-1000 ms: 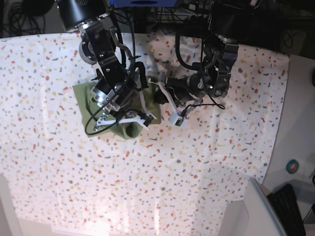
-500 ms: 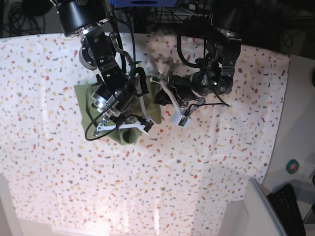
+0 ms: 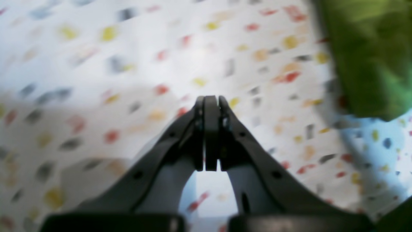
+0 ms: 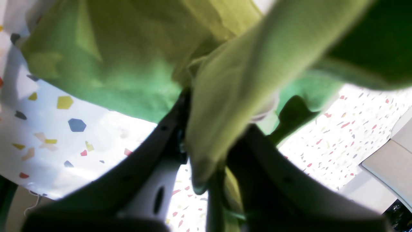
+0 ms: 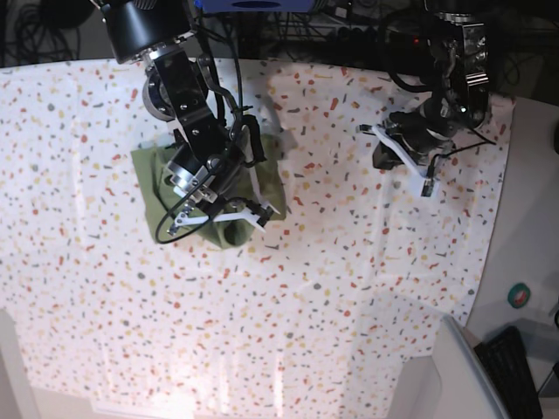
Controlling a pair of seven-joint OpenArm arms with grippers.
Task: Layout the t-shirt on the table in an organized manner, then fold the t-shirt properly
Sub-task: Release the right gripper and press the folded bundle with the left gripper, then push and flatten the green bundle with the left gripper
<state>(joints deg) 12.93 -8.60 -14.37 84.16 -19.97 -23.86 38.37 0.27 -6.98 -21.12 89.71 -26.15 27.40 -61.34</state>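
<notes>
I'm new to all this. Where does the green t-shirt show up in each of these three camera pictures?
Base view: the t-shirt lies bunched left of centre, under the right gripper.
Right wrist view: it fills the upper picture, with a fold between the jaws.
Left wrist view: only a blurred green edge at the upper right, apart from the shut left gripper.
Shared landmark: the speckled table cloth, seen in all three.

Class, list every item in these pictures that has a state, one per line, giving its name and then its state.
t-shirt: bunched in a small heap on the table, one fold between the right pincer's jaws.
table: covered by the speckled cloth.
left pincer: shut, empty, apart from the t-shirt.
right pincer: on the t-shirt, cloth between its jaws.
</notes>
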